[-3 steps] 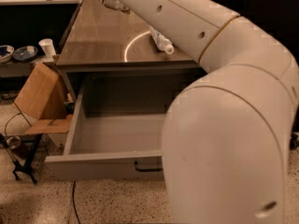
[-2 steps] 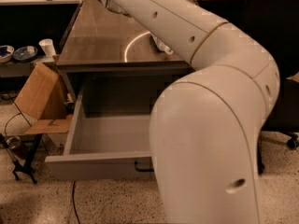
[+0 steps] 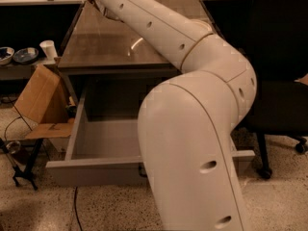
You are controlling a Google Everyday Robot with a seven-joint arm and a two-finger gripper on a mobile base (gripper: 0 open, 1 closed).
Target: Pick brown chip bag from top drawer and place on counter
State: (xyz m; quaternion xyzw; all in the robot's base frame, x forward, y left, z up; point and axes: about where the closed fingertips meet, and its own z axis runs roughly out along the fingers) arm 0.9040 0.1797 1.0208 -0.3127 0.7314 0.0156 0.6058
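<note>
The top drawer (image 3: 103,138) stands pulled open below the counter (image 3: 103,42). Its visible left part is bare grey metal. My white arm crosses the middle of the view and hides the drawer's right part and most of its front handle. The brown chip bag is not in view. My gripper (image 3: 102,7) is at the far end of the arm, above the counter's back left corner at the top edge of the view, mostly hidden by the wrist. A pale arc (image 3: 134,44) shows on the counter beside the arm.
An open cardboard box (image 3: 41,102) leans left of the drawer. A white cup (image 3: 48,49) and bowls (image 3: 19,54) sit on a low shelf at left. A black stand (image 3: 24,170) and cables are on the floor. A black office chair (image 3: 284,66) stands at right.
The arm's elbow and upper link have swung left across the view, covering the drawer's right half and more of the counter. The clear bottle by the arc is now hidden.
</note>
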